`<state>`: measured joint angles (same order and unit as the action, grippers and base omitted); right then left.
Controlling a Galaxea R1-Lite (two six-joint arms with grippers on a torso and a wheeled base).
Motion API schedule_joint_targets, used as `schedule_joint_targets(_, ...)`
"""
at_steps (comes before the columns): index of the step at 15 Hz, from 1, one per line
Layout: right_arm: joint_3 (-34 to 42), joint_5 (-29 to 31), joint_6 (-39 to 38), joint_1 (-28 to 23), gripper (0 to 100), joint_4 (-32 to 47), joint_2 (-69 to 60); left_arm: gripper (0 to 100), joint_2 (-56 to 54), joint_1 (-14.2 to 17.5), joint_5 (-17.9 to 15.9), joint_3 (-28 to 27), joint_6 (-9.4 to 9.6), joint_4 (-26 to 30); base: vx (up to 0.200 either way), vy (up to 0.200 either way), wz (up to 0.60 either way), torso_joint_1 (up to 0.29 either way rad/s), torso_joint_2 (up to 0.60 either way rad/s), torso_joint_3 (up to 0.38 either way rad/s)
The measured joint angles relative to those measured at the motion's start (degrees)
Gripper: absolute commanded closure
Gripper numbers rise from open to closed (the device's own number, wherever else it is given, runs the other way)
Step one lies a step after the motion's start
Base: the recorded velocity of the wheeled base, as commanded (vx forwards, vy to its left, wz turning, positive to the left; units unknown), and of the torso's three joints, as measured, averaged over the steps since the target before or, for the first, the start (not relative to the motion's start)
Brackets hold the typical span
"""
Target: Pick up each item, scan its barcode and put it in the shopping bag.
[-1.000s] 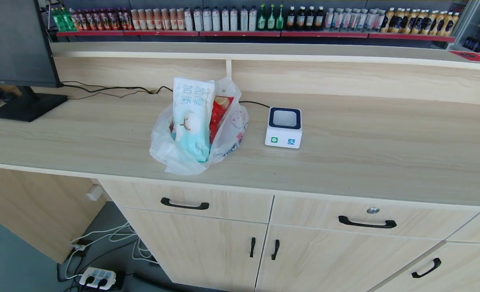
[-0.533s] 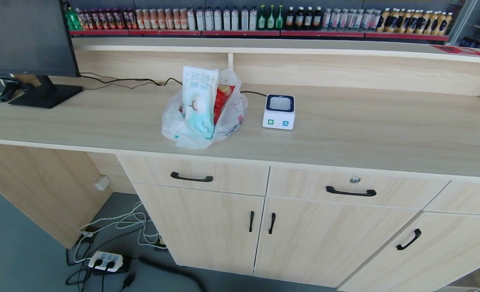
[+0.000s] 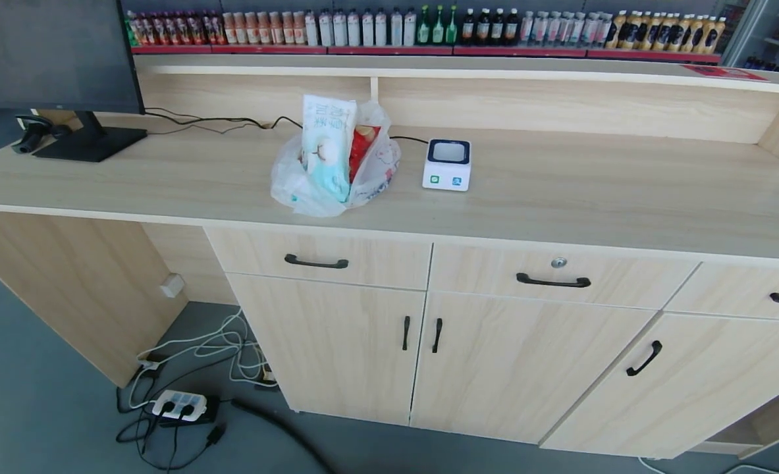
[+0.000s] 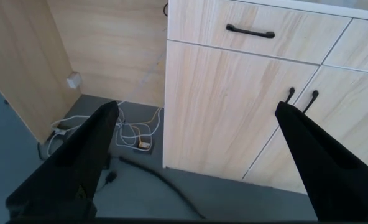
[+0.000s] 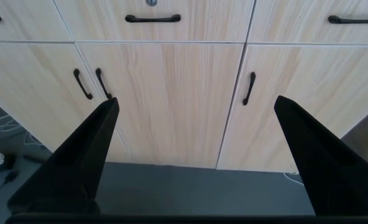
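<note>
Plastic, translucent: shopping bag [image 3: 381,185], standing on the worktop [image 3: 560,191], ahead of both sets of jaws, well apart from them. Contents: pale tissue pack [image 3: 326,141], upright and rising above the bag's mouth; red snack pack [image 3: 361,150] just beside it, on the side toward the right jaws.

White scanner [image 3: 447,174]: on the worktop just beside the bag, window upward, also ahead of the jaws.

Left jaws: spread wide, nothing between them, a little above worktop height, in front of the cabinet.

Right jaws: spread wide, nothing held, in front of the cabinet at like height.

Status, as judged: both visible items sit bagged, so the task is at or near its end. The step in hand is a stand-off from the worktop.

Handling notes: keep both jaws released and off the handles ahead. Should a further item need fetching, keep the jaws above the worktop edge while advancing. Approach the bag from the scanner side. The tall tissue pack looks top-heavy and the thin film gives it little support, so a brush could tip it.
</note>
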<state>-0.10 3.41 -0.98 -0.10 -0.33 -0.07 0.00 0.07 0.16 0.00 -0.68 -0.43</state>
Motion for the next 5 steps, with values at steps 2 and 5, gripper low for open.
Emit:
schedule_joint_targets(2,0.0,0.0,0.0,0.0,0,0.0,0.0,0,0.0,0.0,0.0,0.0,-0.05,0.0,0.000,0.000,0.00,0.000,0.00,0.000)
schedule_joint_targets(5,0.0,0.0,-0.7,0.0,0,0.0,0.0,0,0.0,0.0,-0.1,0.0,0.39,0.0,0.000,0.000,0.00,0.000,0.00,0.000)
